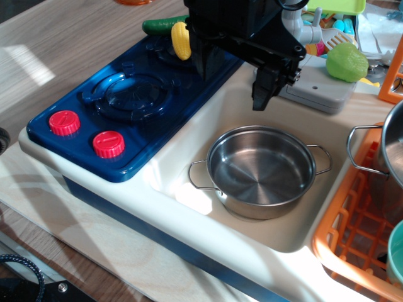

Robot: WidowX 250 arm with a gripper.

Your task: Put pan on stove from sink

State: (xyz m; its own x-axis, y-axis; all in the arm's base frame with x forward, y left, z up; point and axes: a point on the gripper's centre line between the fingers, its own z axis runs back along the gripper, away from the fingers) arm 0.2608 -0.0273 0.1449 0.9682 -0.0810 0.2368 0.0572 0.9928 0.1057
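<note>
The pan [261, 171], a small shiny steel pot with two wire loop handles, sits upright and empty in the cream-white sink [189, 135]. The dark blue stove [129, 94] with two red knobs [108, 144] lies left of the sink. My black gripper [233, 77] hangs above the sink's far edge, beside the stove's back burner. It is above and behind the pan and does not touch it. Its jaws stand wide apart and hold nothing.
A yellow corn cob [181, 40] and a green vegetable [160, 25] lie on the stove's far burner. A grey tap base [318, 91] and a green toy [346, 61] stand behind the sink. An orange rack [352, 236] at the right holds a larger steel pot [393, 145].
</note>
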